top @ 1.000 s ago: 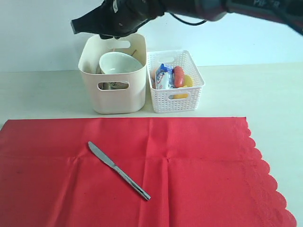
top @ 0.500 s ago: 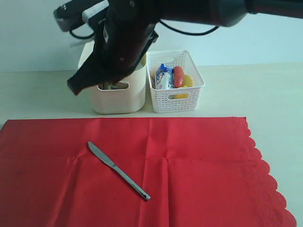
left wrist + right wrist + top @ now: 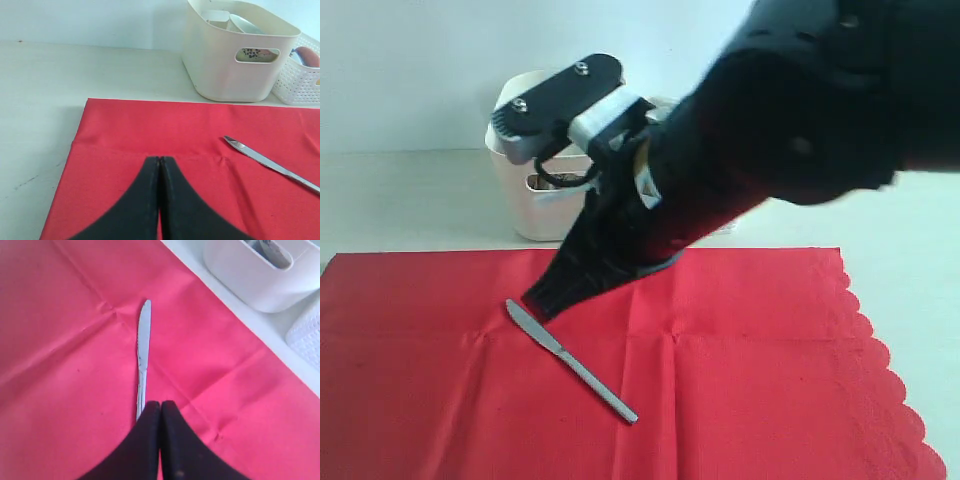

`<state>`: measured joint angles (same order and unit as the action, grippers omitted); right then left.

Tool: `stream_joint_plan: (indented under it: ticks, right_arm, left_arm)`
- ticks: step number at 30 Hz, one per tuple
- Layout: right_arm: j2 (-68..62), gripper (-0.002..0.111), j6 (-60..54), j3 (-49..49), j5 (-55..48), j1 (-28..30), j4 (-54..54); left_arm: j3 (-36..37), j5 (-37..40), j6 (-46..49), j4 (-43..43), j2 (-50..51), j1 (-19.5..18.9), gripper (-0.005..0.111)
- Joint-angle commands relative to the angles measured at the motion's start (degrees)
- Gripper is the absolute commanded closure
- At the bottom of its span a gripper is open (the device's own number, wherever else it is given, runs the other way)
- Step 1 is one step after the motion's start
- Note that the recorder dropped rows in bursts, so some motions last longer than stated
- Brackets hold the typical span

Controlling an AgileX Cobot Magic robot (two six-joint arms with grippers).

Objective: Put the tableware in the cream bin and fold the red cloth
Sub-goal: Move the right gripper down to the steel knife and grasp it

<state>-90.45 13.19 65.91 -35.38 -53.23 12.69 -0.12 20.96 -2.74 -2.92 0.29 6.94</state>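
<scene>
Steel seems the last tableware left out: the metal knife [image 3: 570, 362] lies flat on the red cloth [image 3: 750, 380], with the cream bin [image 3: 520, 215] just beyond the cloth's far edge. The right gripper [image 3: 542, 302] hangs over the cloth beside the knife, pressed together and empty, so it must spread before pinching. The left gripper [image 3: 160, 161], likewise pressed together, hovers over the cloth.

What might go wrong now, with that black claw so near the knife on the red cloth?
The thin metal knife lies flat on the bright red scalloped cloth, so the right gripper, shut now, might slip off it or pinch cloth along with it. Dragging the knife could also wrinkle the cloth before folding.
</scene>
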Motion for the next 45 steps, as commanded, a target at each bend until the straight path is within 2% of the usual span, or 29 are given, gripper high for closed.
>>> stream_joint_plan:
  ticks: [1,12,16,21,22,26,28,30,32,37,41,42,45]
  right_arm:
    - [7.07,0.108,2.23,-8.34,5.58,-0.12,-0.20]
    - [13.66,0.108,3.49,-18.68,6.88,-0.12,-2.12]
    - [11.38,0.108,3.49,-19.20,6.92,-0.12,-5.36]
    - [1.72,0.107,1.56,-16.82,8.82,-0.12,-6.77]
    - [0.51,0.106,1.44,-15.98,8.82,-0.12,-6.77]
    - [-8.25,0.084,-0.04,-5.95,4.63,-0.12,-6.66]
    - [-12.80,0.073,-0.67,-0.21,-2.69,-0.12,-6.54]
    - [-17.61,0.070,-5.66,4.82,-8.24,-0.12,-6.54]
    - [-22.06,0.070,-10.98,8.75,-9.50,-0.12,-6.75]
    - [-27.33,0.071,-15.15,14.33,-12.24,1.95,-8.02]
    - [-28.93,0.078,-27.26,15.78,-12.76,6.40,-21.59]
    - [-29.40,0.084,-33.97,15.78,-12.87,8.96,-30.62]
    - [-29.78,0.086,-37.10,15.78,-13.00,11.32,-35.24]
  left_arm:
    - [0.12,-0.52,-0.35,-0.13,-0.29,-0.20,0.107]
    - [0.12,-0.52,-0.35,-0.13,-0.29,-0.20,0.107]
    - [0.12,-0.52,-0.35,-0.13,-0.29,-0.20,0.107]
    - [0.12,-0.52,-0.35,-0.13,-0.29,-0.20,0.107]
    - [0.12,-0.52,-0.35,-0.13,-0.29,-0.20,0.107]
    - [0.12,-0.52,-0.35,-0.13,-0.29,-0.20,0.107]
    - [0.12,-0.52,-0.35,-0.13,-0.29,-0.20,0.107]
    - [0.12,-0.52,-0.35,-0.13,-0.29,-0.20,0.107]
    - [0.12,-0.52,-0.35,-0.13,-0.29,-0.20,0.107]
    - [0.12,-0.52,-0.35,-0.13,-0.29,-0.20,0.107]
    - [0.12,-0.52,-0.35,-0.13,-0.29,-0.20,0.107]
    - [0.12,-0.52,-0.35,-0.13,-0.29,-0.20,0.107]
    - [0.12,-0.52,-0.35,-0.13,-0.29,-0.20,0.107]
